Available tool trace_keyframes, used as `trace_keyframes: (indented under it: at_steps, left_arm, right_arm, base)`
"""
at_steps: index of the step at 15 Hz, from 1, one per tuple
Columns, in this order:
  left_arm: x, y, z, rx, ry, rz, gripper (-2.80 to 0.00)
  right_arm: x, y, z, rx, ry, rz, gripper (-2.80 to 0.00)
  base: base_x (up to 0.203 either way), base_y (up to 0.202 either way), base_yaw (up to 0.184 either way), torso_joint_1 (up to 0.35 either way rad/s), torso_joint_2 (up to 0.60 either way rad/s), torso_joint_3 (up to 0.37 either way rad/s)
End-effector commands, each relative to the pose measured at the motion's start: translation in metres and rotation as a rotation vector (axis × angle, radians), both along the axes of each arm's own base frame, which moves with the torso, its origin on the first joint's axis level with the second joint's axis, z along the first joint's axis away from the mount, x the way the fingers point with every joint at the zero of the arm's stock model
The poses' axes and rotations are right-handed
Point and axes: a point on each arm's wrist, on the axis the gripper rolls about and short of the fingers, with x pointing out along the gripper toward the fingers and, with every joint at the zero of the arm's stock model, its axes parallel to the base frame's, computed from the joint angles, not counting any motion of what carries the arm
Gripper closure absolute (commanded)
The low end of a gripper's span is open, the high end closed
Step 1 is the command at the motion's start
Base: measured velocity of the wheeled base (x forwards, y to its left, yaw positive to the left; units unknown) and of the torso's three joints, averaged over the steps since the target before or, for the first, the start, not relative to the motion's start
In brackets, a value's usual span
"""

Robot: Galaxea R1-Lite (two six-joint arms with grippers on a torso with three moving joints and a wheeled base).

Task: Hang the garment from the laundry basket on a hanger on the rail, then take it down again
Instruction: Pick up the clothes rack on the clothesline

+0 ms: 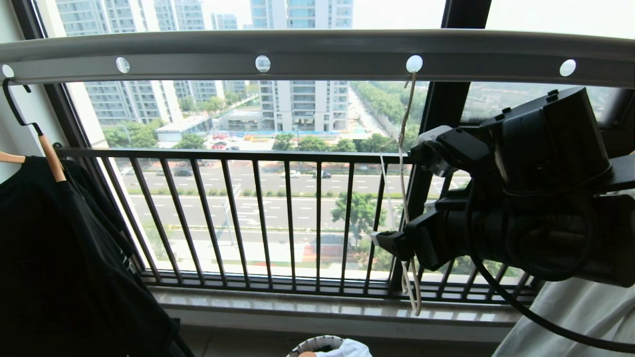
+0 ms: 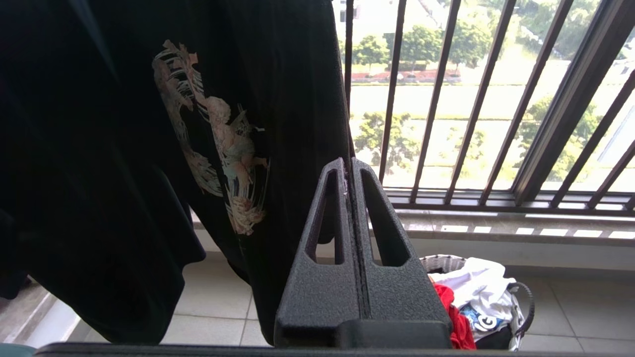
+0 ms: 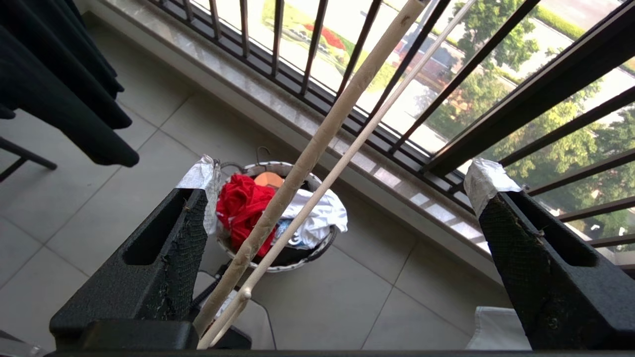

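Below window railing [image 3: 297,54], crumpled red garment [image 3: 243,208] fills, seemingly, half the laundry basket [image 3: 317,248].

Big window [image 1: 278,148] with a dark barred railing [image 1: 258,218] right across it — bright daylight pouring in, tower blocks and a wide road beyond it. Below the railing, a pale stone sill [image 1: 322,310], then light grey floor tiles [image 3: 99,163].

A smooth matt grey metal rail [image 1: 317,54] carried a thin cream hanger [image 1: 404,198]; nearby, red cloth [image 3: 243,208] filled a woven basket [image 3: 297,260].
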Motion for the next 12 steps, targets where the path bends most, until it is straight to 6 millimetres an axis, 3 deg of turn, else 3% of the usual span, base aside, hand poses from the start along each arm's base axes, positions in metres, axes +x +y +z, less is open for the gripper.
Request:
trace_keyframes:
  at_steps: [1, 12]
  left_arm:
    - [0.0001, 0.0, 0.0, 0.0, 0.001, 0.0, 0.0]
    - [0.0001, 0.0, 0.0, 0.0, 0.001, 0.0, 0.0]
  right_arm:
    - [0.0071, -0.0014, -0.0043, -0.012, 0.011, -0.024, -2.8]
    - [0.0117, -0.0055, -0.0047, -0.016, 0.009, -0.047, -2.8]
  base:
    - [0.0, 0.0, 0.0, 0.0, 0.0, 0.0]
    - [0.0, 0.0, 0.0, 0.0, 0.0, 0.0]
